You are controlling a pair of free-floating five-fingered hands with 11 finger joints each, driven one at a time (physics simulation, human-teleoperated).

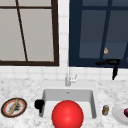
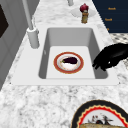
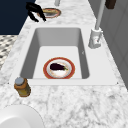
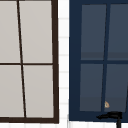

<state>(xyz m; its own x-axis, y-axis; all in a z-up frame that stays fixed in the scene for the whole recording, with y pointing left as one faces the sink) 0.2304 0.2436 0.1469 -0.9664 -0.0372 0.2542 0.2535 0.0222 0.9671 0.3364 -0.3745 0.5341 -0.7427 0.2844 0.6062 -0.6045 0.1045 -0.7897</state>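
My left hand (image 1: 39, 104) hovers by the sink's left front corner, fingers relaxed and pointing down, holding nothing. The left side view has it (image 2: 112, 56) over the sink's front rim, and the right side view places it (image 3: 33, 8) near the patterned plate (image 3: 50, 13). My right hand (image 1: 111, 62) floats high, in front of the dark blue cabinet door, fingers straight; it (image 4: 111, 116) sits just below a small knob (image 1: 106, 50). In the sink (image 2: 47, 50) lies a red-rimmed plate (image 2: 57, 67) carrying a dark eggplant (image 2: 70, 60).
A red ball (image 1: 67, 115) covers the sink's front. The patterned plate (image 1: 5, 110) lies on the left counter. On the right stand a small jar (image 1: 105, 110) and a white plate (image 1: 118, 113) with a dark red item. The faucet (image 1: 68, 77) rises behind the sink.
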